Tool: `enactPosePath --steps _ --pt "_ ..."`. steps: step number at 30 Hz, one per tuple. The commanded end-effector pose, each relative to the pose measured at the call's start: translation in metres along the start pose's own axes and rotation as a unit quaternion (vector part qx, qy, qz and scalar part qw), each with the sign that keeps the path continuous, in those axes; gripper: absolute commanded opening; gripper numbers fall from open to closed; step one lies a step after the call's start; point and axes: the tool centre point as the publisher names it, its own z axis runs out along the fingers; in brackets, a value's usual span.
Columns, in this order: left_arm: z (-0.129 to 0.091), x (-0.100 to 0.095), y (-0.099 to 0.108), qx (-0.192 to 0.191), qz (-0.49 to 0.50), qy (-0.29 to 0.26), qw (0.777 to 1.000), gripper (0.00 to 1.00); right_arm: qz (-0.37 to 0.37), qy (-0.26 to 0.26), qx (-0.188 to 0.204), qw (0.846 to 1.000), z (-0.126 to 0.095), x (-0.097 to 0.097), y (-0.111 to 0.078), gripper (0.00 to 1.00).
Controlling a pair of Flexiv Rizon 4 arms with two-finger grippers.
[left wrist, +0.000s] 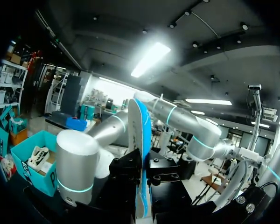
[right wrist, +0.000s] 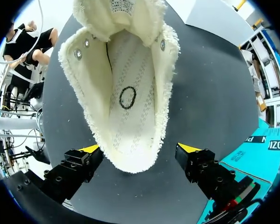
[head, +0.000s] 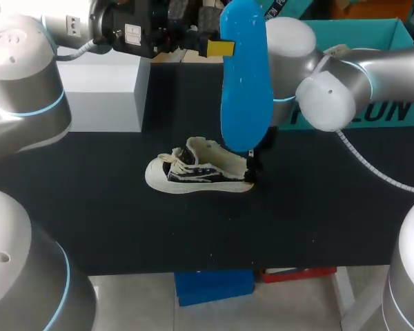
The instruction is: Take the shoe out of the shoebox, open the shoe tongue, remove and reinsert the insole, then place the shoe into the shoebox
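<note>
In the middle of the black tabletop (head: 110,227), the canvas sneaker (head: 196,172) is sitting on its sole with its mouth gaping and the footbed bare. It is looking light and floppy-walled, so the firmer heel is probably offering the best hold. The blue insole (head: 245,83) is hanging upright above it, likely thin, bendy and prone to buckling. The left claw (head: 217,47) is pinching it near its upper end. The right claw (right wrist: 139,149) is standing wide open, straddling the heel and gripping nothing. The teal shoebox (head: 362,31) is waiting behind.
</note>
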Motion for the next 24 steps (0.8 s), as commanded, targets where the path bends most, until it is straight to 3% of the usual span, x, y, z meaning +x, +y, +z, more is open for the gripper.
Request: enactPosePath --steps 1,13,24 --pt "0.0010 0.0002 0.0013 0.001 0.001 -0.002 1.000 0.00 0.000 0.000 0.028 1.000 0.0014 -0.0011 0.0035 1.00" --pt "0.0010 0.0002 0.0013 0.001 0.001 -0.002 1.000 0.00 -0.003 0.000 0.017 1.000 0.0027 -0.0007 0.0021 1.00" --pt "0.0010 0.0002 0.0013 0.001 0.001 -0.002 1.000 0.00 -0.039 -0.006 -0.078 0.996 -0.0051 0.0000 0.0050 1.00"
